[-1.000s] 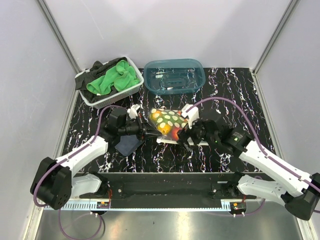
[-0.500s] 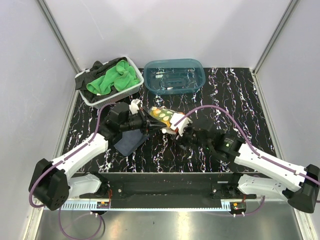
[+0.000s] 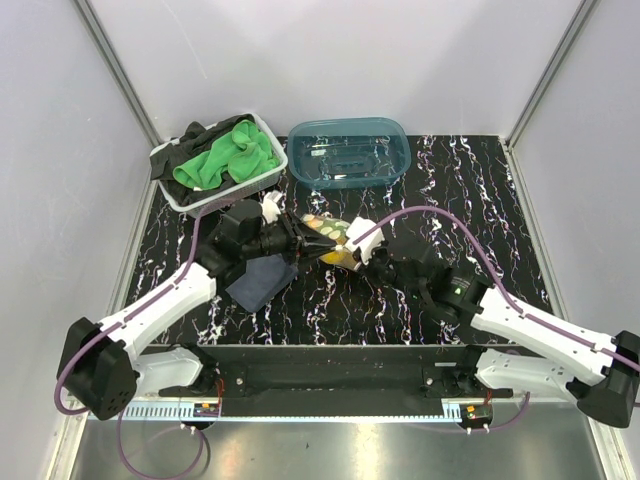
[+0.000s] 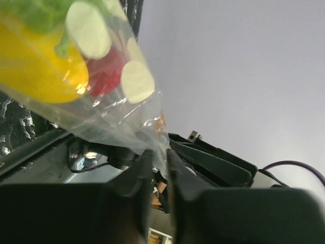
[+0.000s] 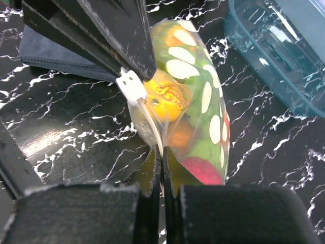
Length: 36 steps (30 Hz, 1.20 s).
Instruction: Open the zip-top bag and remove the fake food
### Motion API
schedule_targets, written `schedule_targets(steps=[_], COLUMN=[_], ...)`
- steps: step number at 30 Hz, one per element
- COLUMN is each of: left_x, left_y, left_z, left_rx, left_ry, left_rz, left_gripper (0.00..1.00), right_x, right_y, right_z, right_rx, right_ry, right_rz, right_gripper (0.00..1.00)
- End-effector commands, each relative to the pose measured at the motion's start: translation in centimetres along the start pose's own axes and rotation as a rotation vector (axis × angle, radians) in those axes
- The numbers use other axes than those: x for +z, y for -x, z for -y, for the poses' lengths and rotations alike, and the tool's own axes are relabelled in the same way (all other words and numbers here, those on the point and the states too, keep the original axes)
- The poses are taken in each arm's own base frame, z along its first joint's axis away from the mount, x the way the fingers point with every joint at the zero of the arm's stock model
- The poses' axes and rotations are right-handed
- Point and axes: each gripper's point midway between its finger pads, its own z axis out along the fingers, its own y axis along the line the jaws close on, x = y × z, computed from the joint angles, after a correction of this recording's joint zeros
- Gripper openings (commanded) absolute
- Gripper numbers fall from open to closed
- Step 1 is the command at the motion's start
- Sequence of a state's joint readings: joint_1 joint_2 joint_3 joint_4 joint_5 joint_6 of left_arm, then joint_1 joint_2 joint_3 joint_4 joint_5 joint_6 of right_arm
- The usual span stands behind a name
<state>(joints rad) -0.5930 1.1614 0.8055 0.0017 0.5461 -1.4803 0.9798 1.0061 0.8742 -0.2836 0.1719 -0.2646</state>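
Black marbled table (image 3: pixel 480 200), pale walls all round, and both arms meet just right of centre. Between them sits the polka-dot bag (image 3: pixel 330 238), pulled from both sides. Left claw (image 4: pixel 160 152) is pinched narrow on a thin edge of the clear film. Right claw (image 5: pixel 162 157) is likewise nipped tight on the bag's near edge, a short way from the white zip slider (image 5: pixel 130 84). Fake food (image 5: pixel 170 96) is all inside: yellow, orange, red and green pieces pressed against the plastic. Far left, a basket (image 3: pixel 172 192) holds a green cloth (image 3: pixel 225 160); a teal tub (image 3: pixel 400 150) stands beside it.
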Motion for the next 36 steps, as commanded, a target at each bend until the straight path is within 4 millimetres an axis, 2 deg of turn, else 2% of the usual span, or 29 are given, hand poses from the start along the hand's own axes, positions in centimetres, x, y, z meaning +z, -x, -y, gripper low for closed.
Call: schedule_targets(steps=[1, 3, 6, 7, 10, 14, 15, 16, 17, 18, 19, 21, 24, 25, 27, 29, 30, 31, 36], left_x=[-1.0, -1.5, -2.4, -2.6, -3.8, -5.1, -5.6, -5.7, -6.0, -6.3, -6.5, -6.6, -6.4, -5.9, -5.4, -3.9, -3.7, -2.8, -1.9], left_y=[0.1, 0.2, 0.5, 0.9, 1.5, 1.6, 1.2, 1.0, 0.7, 0.2, -0.6, -1.1, -1.3, -1.4, -1.8, -2.3, -2.6, -2.8, -4.3], left_z=[1.0, -0.3, -1.3, -1.5, -1.4, 0.3, 1.2, 1.0, 2.1, 2.7, 3.0, 3.9, 4.8, 4.6, 5.7, 4.9, 5.5, 4.6, 4.4], left_rx=[0.26, 0.304, 0.434, 0.515, 0.673, 0.901, 0.962, 1.042, 1.098, 1.154, 1.241, 1.339, 1.489, 1.534, 1.578, 1.583, 1.59, 1.569, 1.501], left_ry=[0.006, 0.052, 0.089, 0.095, 0.098, 0.042, 0.003, -0.015, -0.062, -0.105, -0.157, -0.224, -0.293, -0.314, -0.372, -0.402, -0.426, -0.439, -0.544], left_rz=[0.034, 0.043, 0.071, 0.089, 0.145, 0.185, 0.194, 0.179, 0.194, 0.192, 0.161, 0.171, 0.179, 0.151, 0.127, 0.019, -0.005, -0.076, -0.211], left_gripper=[0.42, 0.51, 0.58, 0.62, 0.66, 0.67, 0.67, 0.68, 0.68, 0.68, 0.68, 0.68, 0.69, 0.69, 0.69, 0.69, 0.68, 0.67, 0.66], right_x=[-2.0, -2.5, -3.4, -3.7, -4.5, -5.0, -4.9, -5.0, -5.0, -5.0, -5.1, -5.1, -5.4, -5.6, -5.7, -5.8, -5.7, -5.8, -5.4], right_y=[2.6, 2.7, 2.8, 2.9, 3.3, 3.6, 3.5, 3.7, 3.8, 4.0, 4.1, 4.2, 4.3, 4.6, 4.7, 4.9, 4.9, 4.9, 4.6], right_z=[-0.1, -0.6, -1.5, -1.6, -1.6, -1.7, -1.6, -1.5, -1.3, -1.9, -1.6, -2.4, -2.9, -2.9, -3.2, -2.9, -3.1, -3.1, -2.7], right_rx=[0.107, 0.155, 0.21, 0.223, 0.266, 0.327, 0.345, 0.354, 0.361, 0.363, 0.373, 0.371, 0.361, 0.362, 0.371, 0.389, 0.397, 0.403, 0.451], right_ry=[0.02, 0.042, 0.093, 0.104, 0.13, 0.191, 0.207, 0.216, 0.226, 0.28, 0.29, 0.366, 0.432, 0.446, 0.483, 0.498, 0.519, 0.525, 0.554], right_rz=[0.031, 0.022, 0.022, 0.017, 0.0, -0.02, -0.03, -0.032, -0.032, -0.034, -0.036, -0.048, -0.07, -0.072, -0.079, -0.076, -0.081, -0.082, -0.095], right_gripper=[0.0, 0.0, 0.0, 0.0, 0.0, 0.0, 0.0, 0.0, 0.0, 0.0, 0.0, 0.0, 0.0, 0.0, 0.0, 0.0, 0.0, 0.0, 0.0])
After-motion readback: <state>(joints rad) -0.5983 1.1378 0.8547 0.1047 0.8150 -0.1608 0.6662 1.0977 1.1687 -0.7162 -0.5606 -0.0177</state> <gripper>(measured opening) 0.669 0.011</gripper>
